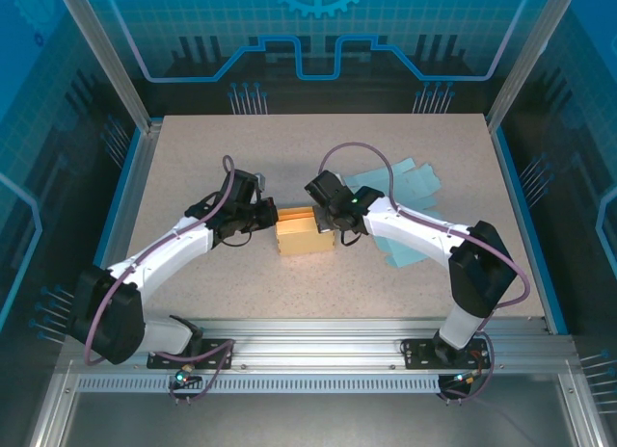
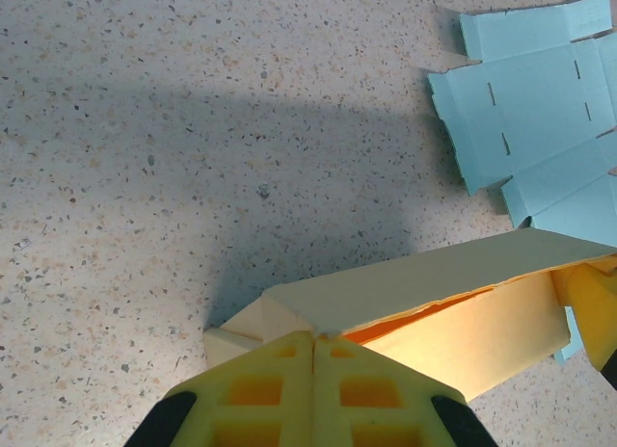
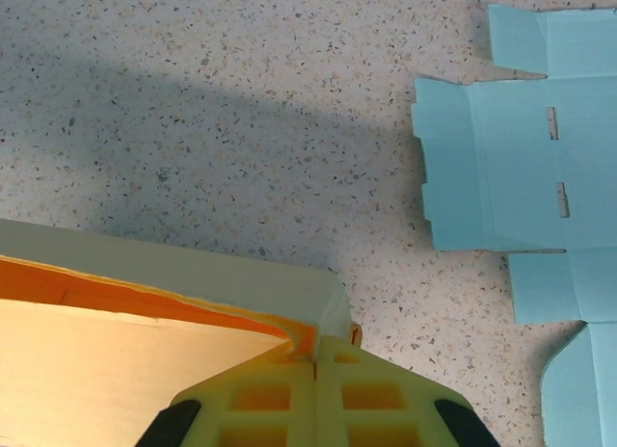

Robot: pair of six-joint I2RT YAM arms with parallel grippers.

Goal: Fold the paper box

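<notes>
The paper box (image 1: 299,235) sits near the middle of the speckled surface (image 1: 241,158), between the two arms, its open top facing up and its tan walls standing. The left end effector (image 1: 267,219) meets the box at its left end and the right end effector (image 1: 333,223) meets it at the right end, so the box is bracketed from both sides.

From the left wrist, the left end effector (image 2: 313,355) is clenched, its yellow pads pressed together along one seam, and the box's (image 2: 424,283) end wall runs straight into that seam (the orange inner face begins just right of it). From the right wrist, the right end effector (image 3: 315,360) is clenched the same way, pinching the corner of the box (image 3: 145,341) where the orange lining tapers into the pads.

Flat blue paper sheets (image 1: 410,185) lie unfolded on the surface beyond and beneath the right arm, apart from the box; their slots and flaps show in the wrist views (image 2: 540,110) (image 3: 511,168).
</notes>
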